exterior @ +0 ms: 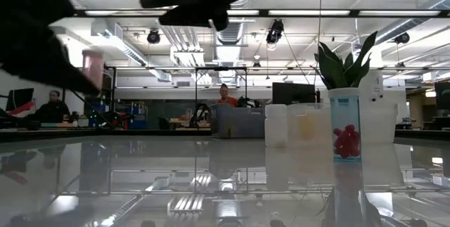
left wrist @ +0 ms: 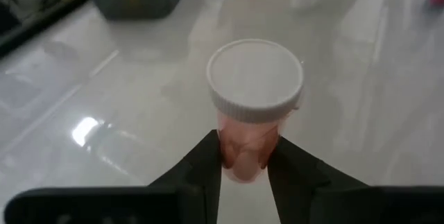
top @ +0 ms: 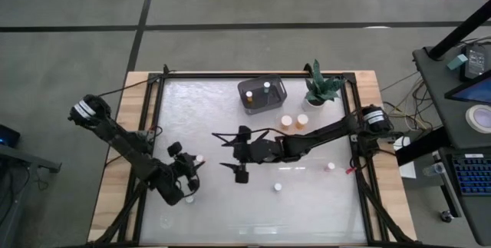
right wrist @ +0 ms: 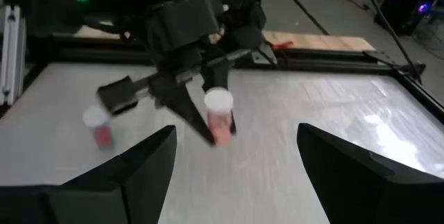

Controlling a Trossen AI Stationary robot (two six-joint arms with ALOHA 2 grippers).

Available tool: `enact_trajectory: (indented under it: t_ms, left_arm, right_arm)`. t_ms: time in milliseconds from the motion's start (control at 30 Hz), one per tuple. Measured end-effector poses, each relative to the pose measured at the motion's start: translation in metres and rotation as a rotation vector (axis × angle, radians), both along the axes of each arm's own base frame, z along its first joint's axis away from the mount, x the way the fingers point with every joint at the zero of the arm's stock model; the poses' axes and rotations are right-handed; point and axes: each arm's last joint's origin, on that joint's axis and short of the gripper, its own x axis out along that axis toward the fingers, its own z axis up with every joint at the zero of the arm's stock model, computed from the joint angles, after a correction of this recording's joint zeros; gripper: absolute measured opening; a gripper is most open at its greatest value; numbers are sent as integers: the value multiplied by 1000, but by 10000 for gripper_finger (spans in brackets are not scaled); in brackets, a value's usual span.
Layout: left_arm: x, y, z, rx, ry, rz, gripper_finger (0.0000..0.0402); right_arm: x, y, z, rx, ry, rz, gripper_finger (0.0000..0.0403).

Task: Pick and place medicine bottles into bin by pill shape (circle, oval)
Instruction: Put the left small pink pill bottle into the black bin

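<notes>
Orange plastic bottle (left wrist: 253, 106) with white cap, pinched low on its body by the left tool (left wrist: 244, 160), lifted off the glossy table (top: 307, 194).

Looks light, stiff, a bit slick, so best gripped mid-body under the cap. Right tool (top: 240, 158) spread wide and empty, hovering mid-table nearby. Grey bin (top: 262, 93) sits well apart, at the far edge.

Tabletop (top: 307, 194): glossy white, smooth, mirrors ceiling lights. Table edge (top: 115, 171): bare pale wood, matt. Frame rail (top: 230, 74): dark metal. Bottle (left wrist: 244, 151) in left gripper (left wrist: 244, 175): translucent orange plastic; cap (left wrist: 255, 78) matt white plastic, ribbed rim. Gripper fingers (left wrist: 201, 175): matt black. Bin (top: 261, 94) at 12 o'clock: grey plastic.
</notes>
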Motion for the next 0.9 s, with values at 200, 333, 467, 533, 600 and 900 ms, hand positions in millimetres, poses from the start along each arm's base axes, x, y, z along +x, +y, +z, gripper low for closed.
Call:
enact_trajectory:
  t_ms: [200, 333, 467, 533, 600, 900]
  left_arm:
    - [20, -1, 24, 32, -57, -79, 79]
    - [25, -3, 30, 35, -88, -116, 79]
    - [25, -3, 31, 38, -85, -123, 79]
    - [25, -3, 31, 35, -89, -123, 79]
    - [25, -3, 31, 35, -89, -123, 79]
    - [26, -2, 32, 41, -87, -123, 80]
  right_arm:
    - [26, 5, -8, -39, -3, 6, 290]
    - [41, 4, -8, -47, -14, -1, 285]
    - [49, 3, -11, -55, 19, -5, 278]
    - [50, 3, -13, -59, 32, -5, 274]
    - [50, 3, -14, -59, 43, -5, 268]
    - [49, 3, -13, -48, 35, -1, 223]
